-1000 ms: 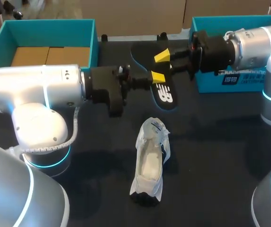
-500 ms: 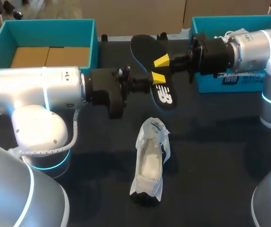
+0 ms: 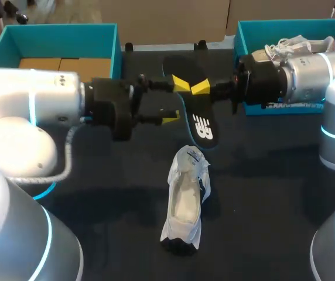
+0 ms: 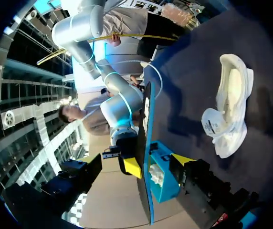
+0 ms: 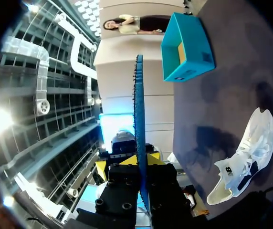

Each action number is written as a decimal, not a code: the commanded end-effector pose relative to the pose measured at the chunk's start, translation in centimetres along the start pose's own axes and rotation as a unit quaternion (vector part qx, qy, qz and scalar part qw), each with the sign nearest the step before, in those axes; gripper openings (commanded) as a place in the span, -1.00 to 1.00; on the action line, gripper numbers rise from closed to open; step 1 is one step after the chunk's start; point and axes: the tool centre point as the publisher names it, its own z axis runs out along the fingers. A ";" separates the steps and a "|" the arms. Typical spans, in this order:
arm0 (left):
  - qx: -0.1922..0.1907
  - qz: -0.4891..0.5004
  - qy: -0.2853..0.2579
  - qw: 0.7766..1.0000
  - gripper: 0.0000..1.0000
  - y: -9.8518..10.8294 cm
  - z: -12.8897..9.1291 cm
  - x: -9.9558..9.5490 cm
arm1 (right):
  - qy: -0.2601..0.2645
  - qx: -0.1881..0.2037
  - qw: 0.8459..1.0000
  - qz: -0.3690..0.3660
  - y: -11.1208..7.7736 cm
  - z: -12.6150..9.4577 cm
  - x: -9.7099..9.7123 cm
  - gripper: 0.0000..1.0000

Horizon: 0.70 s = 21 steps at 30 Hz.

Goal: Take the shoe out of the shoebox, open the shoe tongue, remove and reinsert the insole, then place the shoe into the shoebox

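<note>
right gripper (image 3: 200,88) is pinched on the insole (image 3: 201,123); left gripper (image 3: 175,102) is held spread about it, over the worktop (image 3: 261,175).

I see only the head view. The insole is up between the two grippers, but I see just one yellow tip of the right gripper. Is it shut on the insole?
Observer: Yes. In the right wrist view the insole stands edge-on inside the right gripper, with a yellow tip pressed on each side.
Operator: And the left gripper, does it hold the insole too?
Observer: No. In the left wrist view the left gripper is open around the insole. One of its fingers stands clearly apart from it. I cannot tell if the other one touches.
</note>
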 end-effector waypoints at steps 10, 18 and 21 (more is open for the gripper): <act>0.035 0.026 0.145 0.988 1.00 2.0 -6.4 -0.1 | 0.001 0.019 1.000 0.013 0.8 0.6 -2.5 -1.00; 0.035 0.026 0.145 0.988 1.00 2.0 -6.4 -0.1 | 0.001 0.019 1.000 0.013 0.8 0.6 -2.5 -1.00; 0.026 0.018 0.186 0.982 1.00 3.8 -5.9 -1.1 | 0.001 0.019 1.000 0.013 0.8 0.6 -2.5 -1.00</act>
